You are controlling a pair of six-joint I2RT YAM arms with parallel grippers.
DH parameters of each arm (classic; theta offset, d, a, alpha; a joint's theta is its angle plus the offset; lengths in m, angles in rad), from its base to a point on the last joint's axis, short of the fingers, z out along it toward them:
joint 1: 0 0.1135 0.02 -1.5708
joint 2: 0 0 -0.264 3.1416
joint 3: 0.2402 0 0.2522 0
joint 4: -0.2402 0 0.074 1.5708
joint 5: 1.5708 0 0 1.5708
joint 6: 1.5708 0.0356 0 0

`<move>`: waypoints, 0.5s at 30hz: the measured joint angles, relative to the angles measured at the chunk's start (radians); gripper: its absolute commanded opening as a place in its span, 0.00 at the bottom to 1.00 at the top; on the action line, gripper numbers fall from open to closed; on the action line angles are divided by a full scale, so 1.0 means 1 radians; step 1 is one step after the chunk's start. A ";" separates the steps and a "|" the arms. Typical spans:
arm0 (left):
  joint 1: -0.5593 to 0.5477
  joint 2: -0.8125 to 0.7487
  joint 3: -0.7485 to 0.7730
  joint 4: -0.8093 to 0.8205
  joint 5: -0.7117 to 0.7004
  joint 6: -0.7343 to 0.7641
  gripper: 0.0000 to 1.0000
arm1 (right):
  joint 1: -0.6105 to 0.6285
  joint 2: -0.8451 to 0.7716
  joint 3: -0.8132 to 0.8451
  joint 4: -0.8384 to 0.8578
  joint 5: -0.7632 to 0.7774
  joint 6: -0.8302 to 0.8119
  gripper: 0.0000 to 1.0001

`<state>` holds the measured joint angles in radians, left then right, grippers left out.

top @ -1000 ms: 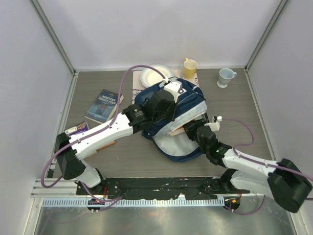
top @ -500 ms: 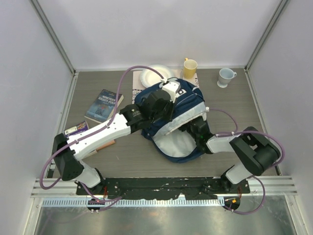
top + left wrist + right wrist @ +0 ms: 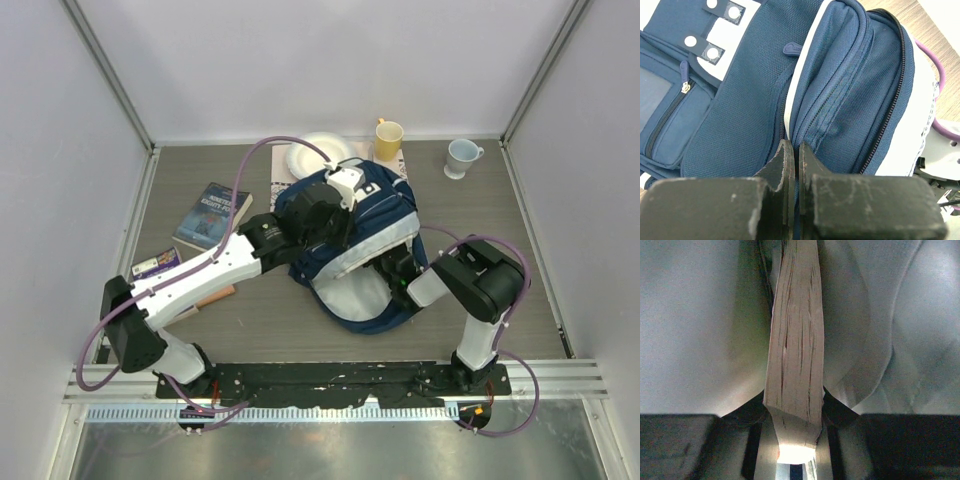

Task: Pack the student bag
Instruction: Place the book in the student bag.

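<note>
The student bag (image 3: 375,205), navy with a pale grey lining, lies open at the table's middle. My left gripper (image 3: 336,226) is shut on the edge of its navy top flap (image 3: 840,90); in the left wrist view the fingertips (image 3: 786,150) pinch the fabric, with the gripper (image 3: 793,146) against the seam. My right gripper (image 3: 388,264) reaches inside the bag's mouth and is mostly hidden from above. In the right wrist view the gripper (image 3: 794,410) is shut on a book (image 3: 795,340), its page edges upright between grey lining walls (image 3: 690,330).
A blue paperback (image 3: 212,215) and a small card-like item (image 3: 155,264) lie left of the bag. A white plate (image 3: 315,152), a yellow mug (image 3: 388,135) and a pale blue mug (image 3: 461,155) stand at the back. Side walls close in both flanks.
My right arm has folded and pushed deeper into the bag; the book, seen at the bag's mouth a second ago, is now hidden inside. The left gripper kept its hold, shifting slightly.
</note>
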<state>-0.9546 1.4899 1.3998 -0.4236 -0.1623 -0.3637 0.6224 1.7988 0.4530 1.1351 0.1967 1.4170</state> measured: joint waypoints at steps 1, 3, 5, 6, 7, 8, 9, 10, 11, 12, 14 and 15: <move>0.001 -0.003 -0.002 0.001 0.001 0.000 0.00 | -0.001 0.008 0.007 0.004 0.001 0.000 0.36; 0.005 -0.011 -0.006 0.004 0.003 0.000 0.00 | -0.004 0.010 0.018 0.000 0.002 -0.001 0.38; 0.008 -0.014 -0.008 0.008 0.007 0.000 0.00 | -0.007 0.010 0.027 -0.002 0.006 -0.004 0.42; 0.009 -0.014 -0.010 0.010 0.008 -0.001 0.00 | -0.010 0.010 0.029 -0.005 0.010 -0.005 0.47; 0.010 -0.014 -0.012 0.012 0.010 -0.001 0.00 | -0.013 0.010 0.029 -0.010 0.013 -0.006 0.50; 0.010 -0.014 -0.015 0.013 0.013 -0.002 0.00 | -0.016 0.010 0.029 -0.015 0.014 -0.005 0.52; 0.010 -0.014 -0.017 0.015 0.016 -0.003 0.00 | -0.019 0.009 0.029 -0.021 0.016 -0.008 0.56; 0.010 -0.014 -0.021 0.017 0.018 -0.004 0.00 | -0.023 0.006 0.028 -0.031 0.018 -0.011 0.58; 0.011 -0.014 -0.026 0.019 0.021 -0.005 0.00 | -0.026 -0.001 0.026 -0.042 0.019 -0.012 0.61; 0.011 -0.014 -0.031 0.024 0.025 -0.007 0.00 | -0.028 -0.013 0.021 -0.058 0.020 -0.016 0.67; 0.013 -0.014 -0.038 0.027 0.029 -0.015 0.00 | -0.029 -0.039 0.006 -0.073 0.021 -0.021 0.69; 0.013 -0.014 -0.040 0.029 0.030 -0.018 0.00 | -0.029 -0.057 -0.005 -0.082 0.022 -0.026 0.72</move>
<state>-0.9413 1.4757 1.3598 -0.3946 -0.1326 -0.3820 0.5934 1.7416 0.4480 1.0531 0.2184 1.3911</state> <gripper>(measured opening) 0.028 0.664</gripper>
